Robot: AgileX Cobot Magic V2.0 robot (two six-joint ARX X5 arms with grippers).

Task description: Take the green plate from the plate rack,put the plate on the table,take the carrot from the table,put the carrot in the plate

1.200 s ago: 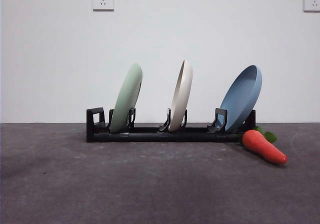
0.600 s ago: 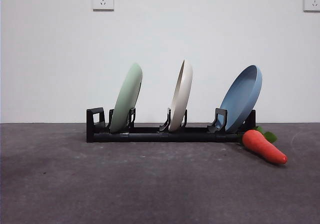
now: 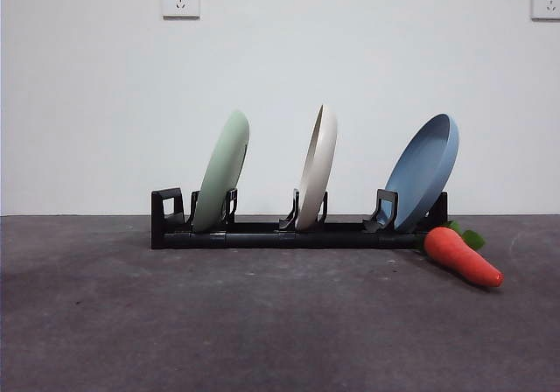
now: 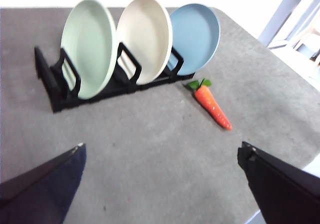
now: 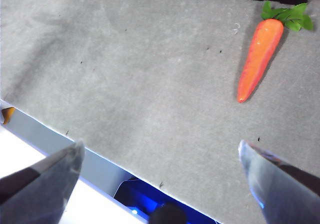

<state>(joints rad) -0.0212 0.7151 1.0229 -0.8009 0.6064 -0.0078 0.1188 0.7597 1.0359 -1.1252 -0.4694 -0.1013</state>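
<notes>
1. The green plate [image 3: 221, 171] stands tilted in the rack [image 3: 289, 233], at one end.
2. A cream plate [image 3: 317, 168] and a blue plate [image 3: 423, 171] fill the other slots.
3. The carrot [image 3: 462, 255] lies on the surface [image 3: 262, 322] beside the rack's blue-plate end.
4. Left gripper [image 4: 162, 159] and right gripper [image 5: 160, 156] hang above the surface, fingers spread, holding nothing.

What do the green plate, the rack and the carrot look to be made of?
The green plate looks like matte plastic or a similar composite: even pale colour, soft sheen, no glaze glare. The plate rack seems to be moulded black plastic, with blocky slotted posts, though metal can't be excluded. The carrot looks like a toy, smooth and slightly glossy, probably plastic or rubber, with flat green leaves.
</notes>
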